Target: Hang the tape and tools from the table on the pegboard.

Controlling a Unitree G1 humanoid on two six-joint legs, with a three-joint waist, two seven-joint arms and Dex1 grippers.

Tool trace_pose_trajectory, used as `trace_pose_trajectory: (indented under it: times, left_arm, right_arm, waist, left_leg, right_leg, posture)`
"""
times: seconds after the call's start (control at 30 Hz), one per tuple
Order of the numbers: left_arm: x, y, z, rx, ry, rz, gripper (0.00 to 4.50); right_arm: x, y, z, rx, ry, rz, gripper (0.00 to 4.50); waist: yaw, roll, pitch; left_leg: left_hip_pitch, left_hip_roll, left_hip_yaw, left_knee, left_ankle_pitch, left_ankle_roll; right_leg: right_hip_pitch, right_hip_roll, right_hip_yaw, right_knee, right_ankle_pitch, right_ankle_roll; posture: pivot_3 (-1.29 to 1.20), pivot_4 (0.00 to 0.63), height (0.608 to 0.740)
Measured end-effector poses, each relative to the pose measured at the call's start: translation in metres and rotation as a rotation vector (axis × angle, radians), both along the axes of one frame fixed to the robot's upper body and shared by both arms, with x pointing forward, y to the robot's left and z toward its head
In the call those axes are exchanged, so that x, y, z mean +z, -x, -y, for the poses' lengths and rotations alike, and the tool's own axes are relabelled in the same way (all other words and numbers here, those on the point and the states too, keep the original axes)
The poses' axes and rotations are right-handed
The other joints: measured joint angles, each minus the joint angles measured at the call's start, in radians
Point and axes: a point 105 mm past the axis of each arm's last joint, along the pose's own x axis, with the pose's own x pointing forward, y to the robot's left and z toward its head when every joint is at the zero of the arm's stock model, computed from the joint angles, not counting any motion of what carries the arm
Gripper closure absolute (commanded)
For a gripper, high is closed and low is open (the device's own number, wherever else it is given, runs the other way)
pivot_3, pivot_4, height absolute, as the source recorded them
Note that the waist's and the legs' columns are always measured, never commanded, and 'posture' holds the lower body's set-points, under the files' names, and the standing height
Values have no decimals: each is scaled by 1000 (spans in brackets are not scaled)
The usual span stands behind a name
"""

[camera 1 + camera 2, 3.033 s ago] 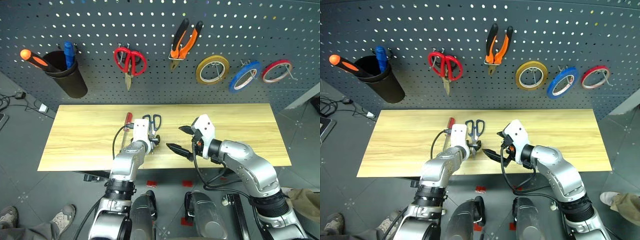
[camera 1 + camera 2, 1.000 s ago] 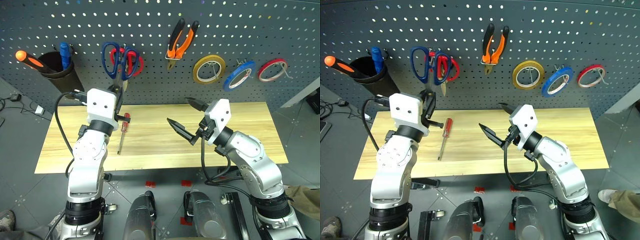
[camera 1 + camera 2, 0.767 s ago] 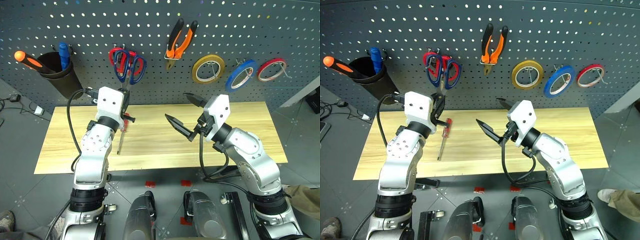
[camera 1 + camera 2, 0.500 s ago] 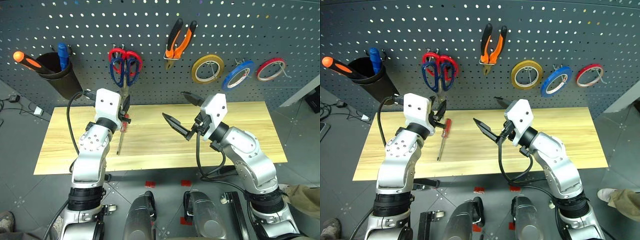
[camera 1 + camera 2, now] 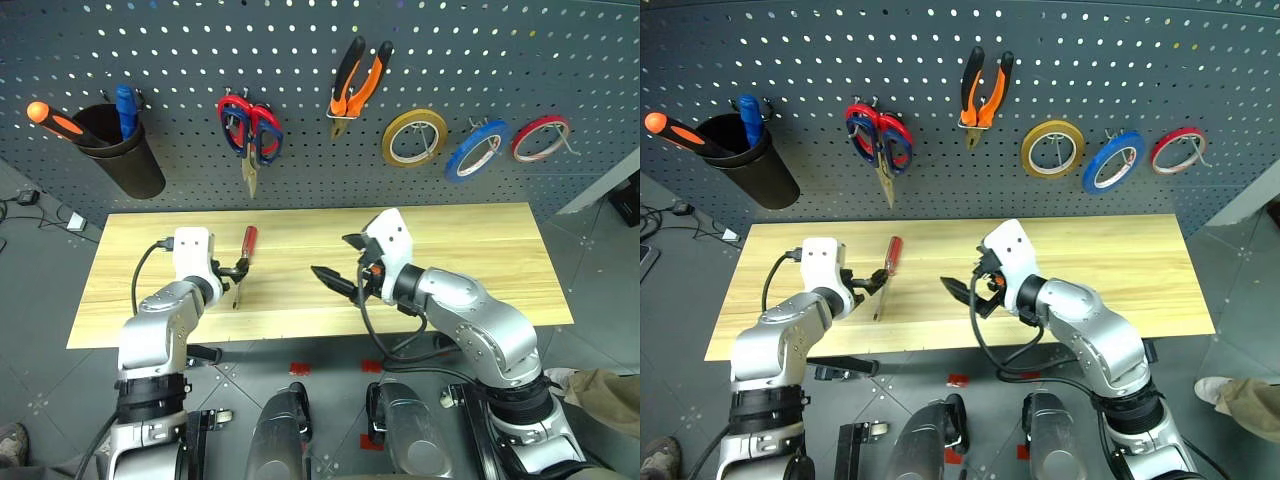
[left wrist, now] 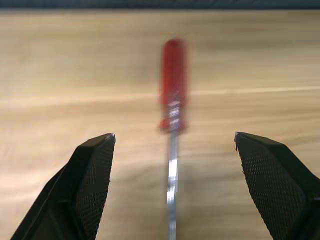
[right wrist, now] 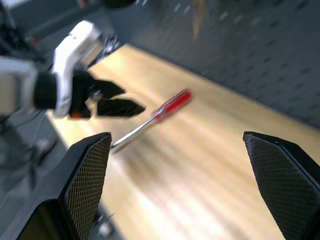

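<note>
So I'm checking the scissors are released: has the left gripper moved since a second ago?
Yes. The left gripper has dropped from the pegboard to the table, open over the screwdriver; the scissors hang alone.

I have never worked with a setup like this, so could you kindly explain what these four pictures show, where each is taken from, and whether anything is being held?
This is a humanoid robot with two arms, each ending in a gripper of two black fingers. The two wide pictures come from cameras in its head, looking down over the arms. The two close pictures come from cameras on its wrists, looking out between the fingers.

On the wooden table lies one thing, a red-handled screwdriver. The left gripper is open beside its shaft; the left wrist view shows the fingers on either side of it, not closed. The right gripper is open and holds nothing.

On the pegboard hang the blue-handled scissors, pliers and blue tape.
</note>
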Motion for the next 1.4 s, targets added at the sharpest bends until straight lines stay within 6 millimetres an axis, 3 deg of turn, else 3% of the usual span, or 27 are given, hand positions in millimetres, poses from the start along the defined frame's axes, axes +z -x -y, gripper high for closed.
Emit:
trace_pose_trajectory:
  times: [0.37, 0.57, 0.77, 0.87, 1.13, 1.27, 1.4]
  left_arm:
    - [-10, -48, -9, 28, 74, -68, 469]
    - [-22, -56, 4, -64, 50, -131, 469]
    - [-23, -60, -1, -107, -44, -153, 469]
    - [-24, -61, -5, -111, -76, -158, 1093]
    - [-24, -64, 0, -221, -162, -125, 3640]
    - [-22, -61, 2, -294, -186, -73, 3696]
    - [-13, -41, -7, -374, -216, -5, 3696]
  right_arm:
    - [3, 2, -10, 26, 50, 2, 0]
    - [9, 2, -13, 37, 51, 14, 0]
    - [7, 6, -16, 53, 50, -12, 0]
    - [6, 7, -17, 63, 47, -28, 0]
    - [7, 6, -15, 62, 55, -38, 0]
    - [14, 8, -12, 69, 48, 27, 0]
    - [28, 15, -9, 106, 0, 158, 0]
  waist:
    - [13, -5, 4]
    - [10, -5, 7]
    - [9, -6, 9]
    - [8, -6, 9]
    - [8, -5, 9]
    - [4, -6, 10]
    - [-8, -6, 9]
  left_leg:
    - [0, 0, 1, 0, 0, 0]
    - [0, 0, 2, -3, 0, 0]
    - [0, 0, 2, -3, 0, 0]
    - [0, 0, 2, -3, 0, 0]
    - [0, 0, 2, -3, 0, 0]
    - [-1, 0, 2, -4, 0, 0]
    - [-1, 1, 4, -8, 0, 0]
  right_leg:
    - [0, -1, 0, -2, 0, 0]
    - [-1, 0, 0, -5, 0, 0]
    - [-1, 0, 0, -6, 0, 0]
    - [-1, 0, 0, -6, 0, 0]
    - [-1, -1, 0, -6, 0, 0]
    - [-1, -1, 0, -7, 0, 0]
    - [-3, -1, 1, -8, -1, -1]
  posture:
    - [-173, 371, 740]
    - [-184, 387, 740]
    - [-183, 391, 740]
    - [-189, 393, 740]
    - [-200, 383, 740]
    - [-204, 364, 740]
    - [-200, 346, 740]
